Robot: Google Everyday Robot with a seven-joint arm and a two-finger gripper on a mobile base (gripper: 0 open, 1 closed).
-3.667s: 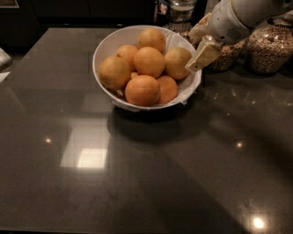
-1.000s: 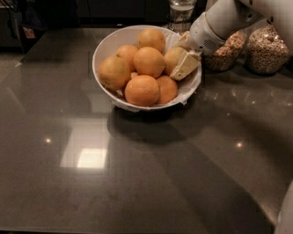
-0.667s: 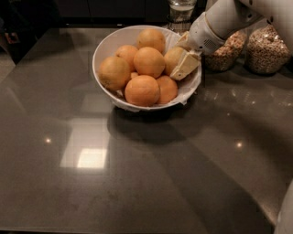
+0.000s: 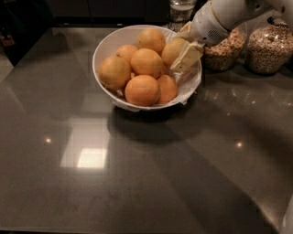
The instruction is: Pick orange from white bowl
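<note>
While the white bowl [image 4: 106, 48] sits on the dark grey table [image 4: 137, 178], I count seven round fruits in it. Six are brighter fruits [image 4: 143, 90], piled in the middle and on the left. The seventh is the orange [image 4: 169, 49]. It is paler and lies at the right side of the bowl, up by the rim. The gripper [image 4: 180, 51] has reached into the bowl from the right. One of its two fingers [image 4: 187, 56] is in front of the orange and the other is behind it, pinching it. The orange is starting to be lifted. One thin paper liner [image 4: 188, 93] pokes out over the rim. Two jars of grains [image 4: 268, 48] stand behind on the right. One clear glass [image 4: 181, 8] stands at the back.
</note>
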